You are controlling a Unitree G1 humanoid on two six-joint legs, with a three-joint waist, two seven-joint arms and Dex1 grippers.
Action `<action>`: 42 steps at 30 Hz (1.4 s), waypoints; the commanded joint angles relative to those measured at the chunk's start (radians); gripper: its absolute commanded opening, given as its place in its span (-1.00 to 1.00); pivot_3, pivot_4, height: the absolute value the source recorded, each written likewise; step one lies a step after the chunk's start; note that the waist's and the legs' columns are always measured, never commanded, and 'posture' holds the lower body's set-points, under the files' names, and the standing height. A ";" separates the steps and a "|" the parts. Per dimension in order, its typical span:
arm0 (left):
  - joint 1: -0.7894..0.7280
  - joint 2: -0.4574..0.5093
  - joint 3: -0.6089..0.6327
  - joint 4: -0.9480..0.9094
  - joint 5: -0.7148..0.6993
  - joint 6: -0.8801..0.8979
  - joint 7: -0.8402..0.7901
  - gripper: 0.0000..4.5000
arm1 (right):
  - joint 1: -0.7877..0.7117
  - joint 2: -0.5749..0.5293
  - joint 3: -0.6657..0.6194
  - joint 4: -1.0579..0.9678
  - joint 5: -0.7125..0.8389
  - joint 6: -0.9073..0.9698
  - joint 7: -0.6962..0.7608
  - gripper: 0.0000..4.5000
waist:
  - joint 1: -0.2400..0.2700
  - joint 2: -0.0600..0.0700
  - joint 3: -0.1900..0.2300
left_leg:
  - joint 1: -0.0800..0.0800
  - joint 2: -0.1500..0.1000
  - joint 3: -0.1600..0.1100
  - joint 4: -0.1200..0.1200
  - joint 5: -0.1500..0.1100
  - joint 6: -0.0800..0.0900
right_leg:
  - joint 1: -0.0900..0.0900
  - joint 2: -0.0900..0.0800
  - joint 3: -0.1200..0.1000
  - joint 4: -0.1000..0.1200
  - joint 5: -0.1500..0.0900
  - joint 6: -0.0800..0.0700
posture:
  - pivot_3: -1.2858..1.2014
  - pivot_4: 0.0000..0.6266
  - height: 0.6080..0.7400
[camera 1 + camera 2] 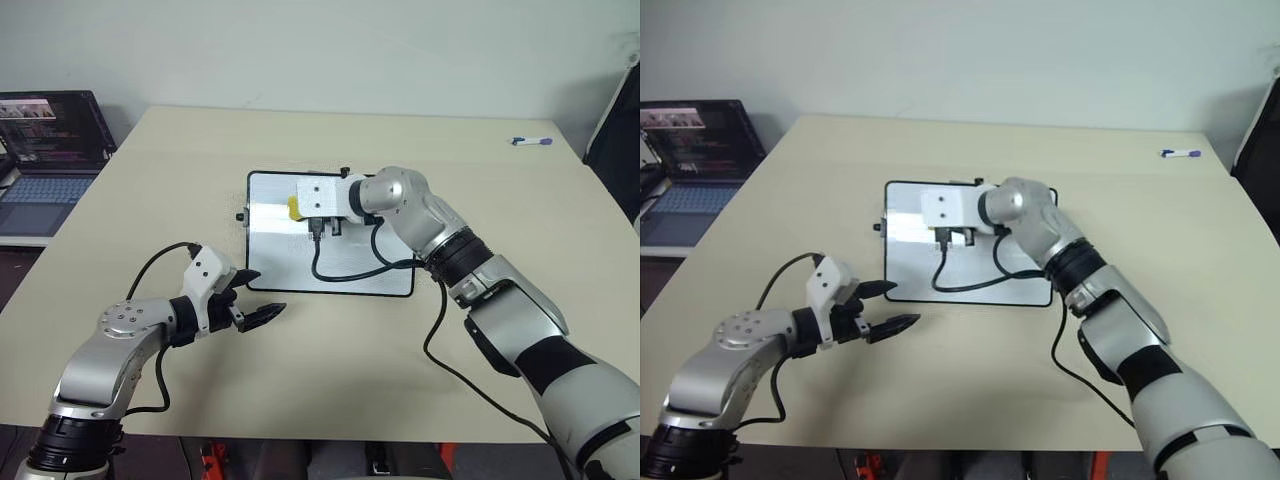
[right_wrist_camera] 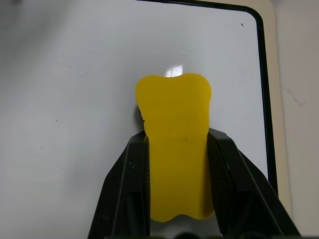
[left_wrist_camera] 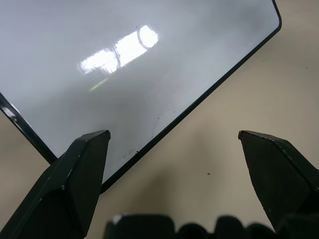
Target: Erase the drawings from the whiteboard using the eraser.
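Note:
The whiteboard (image 1: 275,255) lies flat mid-table, glossy white in a thin black frame. My right gripper (image 2: 177,137) is shut on the yellow eraser (image 2: 174,144), holding it over the board's far left part (image 1: 293,208); I cannot tell if it touches the surface. My left gripper (image 1: 262,293) stands open just off the board's near left corner, nothing between its fingers; its wrist view shows that corner of the board (image 3: 124,74). I see no drawings: the white surface I see bears tiny specks and one faint greenish streak (image 3: 98,84), perhaps a reflection.
A dark laptop (image 1: 50,150) sits off the table's left side. A white-and-purple marker pen (image 1: 530,141) lies at the far right of the table. My right arm's black cable (image 1: 345,272) hangs over the board's near half. Bare tabletop (image 1: 350,380) surrounds the board.

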 commanded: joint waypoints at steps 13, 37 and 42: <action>-0.248 0.000 -0.070 -0.039 -0.008 -0.010 -0.062 1.00 | 0.571 -0.135 -0.382 -0.853 0.180 0.597 0.045 -0.48 | 0.011 -0.002 0.000 | -0.006 0.000 -0.001 0.001 -0.001 -0.002 | -0.003 0.000 -0.001 -0.001 -0.002 0.004 | 0.03 -0.52 1.00; -0.774 -0.474 -0.583 0.561 0.266 -0.430 -0.424 1.00 | 1.020 0.057 -0.880 -1.190 0.318 1.083 -0.504 -0.48 | -0.023 -0.001 0.000 | -0.016 -0.014 -0.003 0.002 -0.002 -0.005 | -0.011 0.005 0.006 0.001 -0.007 0.021 | 0.03 -0.52 1.00; -0.780 -0.499 -0.571 0.588 0.285 -0.451 -0.429 1.00 | 0.994 0.049 -0.884 -1.138 0.353 1.067 -0.548 0.08 | -0.024 -0.001 0.000 | -0.016 -0.014 -0.004 0.002 -0.002 -0.005 | -0.011 0.003 0.006 0.001 -0.006 0.020 | 0.03 -0.52 1.00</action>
